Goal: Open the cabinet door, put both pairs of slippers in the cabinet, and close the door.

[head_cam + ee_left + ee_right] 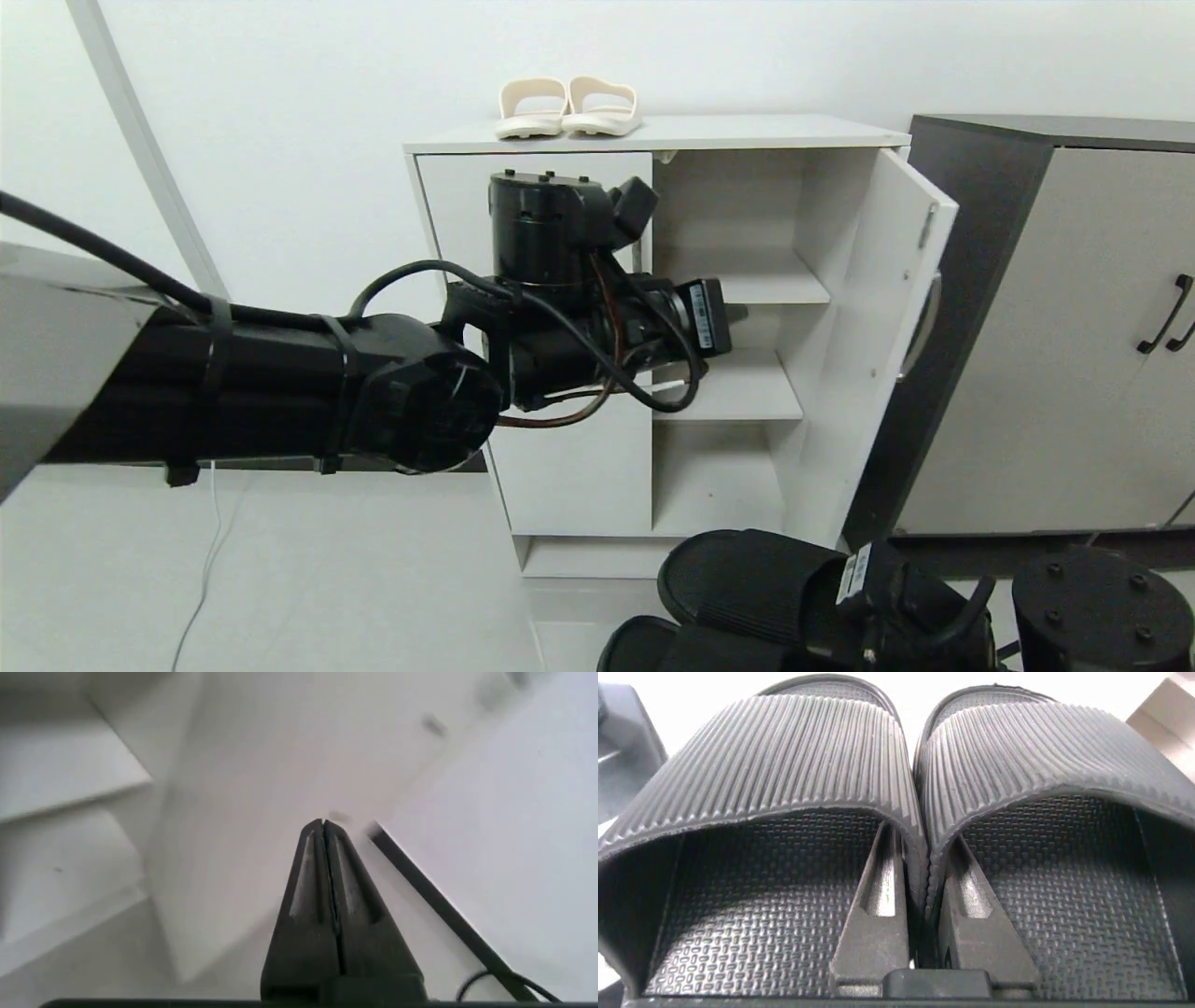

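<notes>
Head view: a white cabinet (pixel 653 135) stands with its door (pixel 868 355) swung open at 3 o'clock, and white slippers (pixel 568 107) rest on top at 12. The left gripper (pixel 323 831), fingers pressed together and empty, sits inside the open side. At 5 o'clock the right gripper (pixel 923 840) pinches the black slippers (pixel 747 579) by their touching inner walls. Door opening seems underway; next, the black pair needs lifting onto a shelf.

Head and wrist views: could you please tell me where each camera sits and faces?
Head view: from the head, down at the open cabinet; left arm crosses it.
Left wrist view: along the shut left gripper toward cabinet shelves.
Right wrist view: along the right gripper, clamping the black slippers.
Shared: head and right wrist both show those slippers.
</notes>
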Controlling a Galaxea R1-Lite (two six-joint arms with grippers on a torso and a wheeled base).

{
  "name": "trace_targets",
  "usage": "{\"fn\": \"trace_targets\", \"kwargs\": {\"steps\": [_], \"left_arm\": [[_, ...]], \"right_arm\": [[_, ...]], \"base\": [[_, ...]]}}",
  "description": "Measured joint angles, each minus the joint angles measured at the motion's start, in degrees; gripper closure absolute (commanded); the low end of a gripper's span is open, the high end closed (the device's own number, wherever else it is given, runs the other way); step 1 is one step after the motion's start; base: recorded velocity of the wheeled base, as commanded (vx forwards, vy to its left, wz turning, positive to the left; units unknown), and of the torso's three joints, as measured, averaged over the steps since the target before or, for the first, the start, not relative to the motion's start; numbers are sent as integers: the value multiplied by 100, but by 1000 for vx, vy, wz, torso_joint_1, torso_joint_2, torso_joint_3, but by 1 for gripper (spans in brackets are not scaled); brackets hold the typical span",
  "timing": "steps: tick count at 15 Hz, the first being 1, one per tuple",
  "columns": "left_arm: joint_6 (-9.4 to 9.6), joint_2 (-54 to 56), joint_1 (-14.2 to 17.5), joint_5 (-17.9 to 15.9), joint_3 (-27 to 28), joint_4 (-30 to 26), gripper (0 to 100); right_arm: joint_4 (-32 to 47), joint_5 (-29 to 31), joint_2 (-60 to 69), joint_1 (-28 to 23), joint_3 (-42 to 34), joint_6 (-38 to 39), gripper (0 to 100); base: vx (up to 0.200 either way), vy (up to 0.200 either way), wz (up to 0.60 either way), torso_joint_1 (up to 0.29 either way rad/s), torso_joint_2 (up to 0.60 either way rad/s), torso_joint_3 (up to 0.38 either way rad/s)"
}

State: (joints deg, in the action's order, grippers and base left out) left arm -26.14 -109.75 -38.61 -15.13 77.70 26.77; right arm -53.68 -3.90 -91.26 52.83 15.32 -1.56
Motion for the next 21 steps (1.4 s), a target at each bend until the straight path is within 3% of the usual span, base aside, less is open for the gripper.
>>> {"fn": "trace_targets", "kwargs": {"steps": [4, 6, 7, 11, 14, 15, 17, 19, 21], "left_arm": [[-5, 614, 525, 2, -734, 232, 100], [22, 1279, 678, 0, -1365, 243, 100], [105, 1640, 741, 11, -1764, 249, 100], [928, 3185, 1014, 446, -3724, 235, 100], [1141, 4525, 1119, 785, -4738, 152, 100], [1175, 4964, 1161, 936, -4973, -102, 100], [1235, 5910, 1265, 1451, -5311, -1115, 100], [1365, 6902, 1392, 2144, -5552, -2061, 100], [1549, 7839, 1825, 2619, -5816, -2827, 100]], "right_arm": [[-2, 11, -63, -127, 101, 37, 100], [-2, 23, -100, -232, 167, 48, 100], [0, 21, -113, -273, 184, 45, 100], [-2, 11, -188, -446, 251, 52, 100], [-2, 13, -216, -468, 254, 45, 100], [-7, 23, -218, -472, 254, 34, 100], [-20, 16, -221, -471, 251, 41, 100], [-22, 23, -226, -472, 251, 44, 100], [-82, 32, -227, -471, 254, 34, 100]], "base": [[0, 0, 0, 0, 0, 0], [0, 0, 0, 0, 0, 0], [0, 0, 0, 0, 0, 0], [0, 0, 0, 0, 0, 0], [0, 0, 0, 0, 0, 0], [0, 0, 0, 0, 0, 0], [0, 0, 0, 0, 0, 0], [0, 0, 0, 0, 0, 0], [0, 0, 0, 0, 0, 0]]}}
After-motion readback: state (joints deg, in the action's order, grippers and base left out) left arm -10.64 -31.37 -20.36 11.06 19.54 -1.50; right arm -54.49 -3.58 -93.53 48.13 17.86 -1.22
